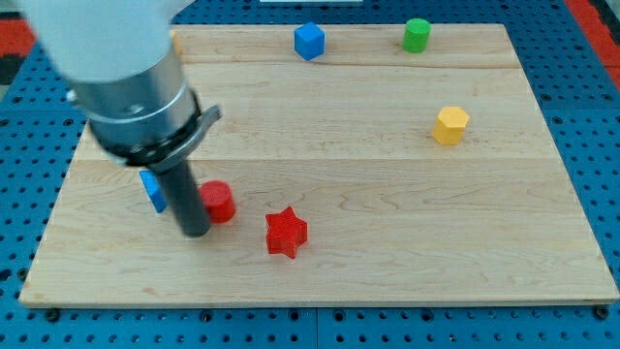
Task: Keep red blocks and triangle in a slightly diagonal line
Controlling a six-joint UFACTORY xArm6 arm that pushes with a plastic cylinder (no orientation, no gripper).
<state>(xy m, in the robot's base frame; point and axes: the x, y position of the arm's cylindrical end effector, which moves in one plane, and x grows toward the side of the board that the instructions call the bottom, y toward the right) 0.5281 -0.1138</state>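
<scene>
A red round block (220,201) lies at the view's lower left, partly hidden by my rod. A red star block (286,233) lies just to its right and a little lower. A blue block (152,189), likely the triangle, sits left of the rod, partly hidden by it. My tip (195,232) rests on the board touching the red round block's left side, between it and the blue block.
A blue cube (309,41) and a green cylinder (417,35) stand near the view's top edge of the wooden board (387,262). A yellow hexagonal block (450,125) lies at the right. The arm's grey housing (126,78) covers the top left.
</scene>
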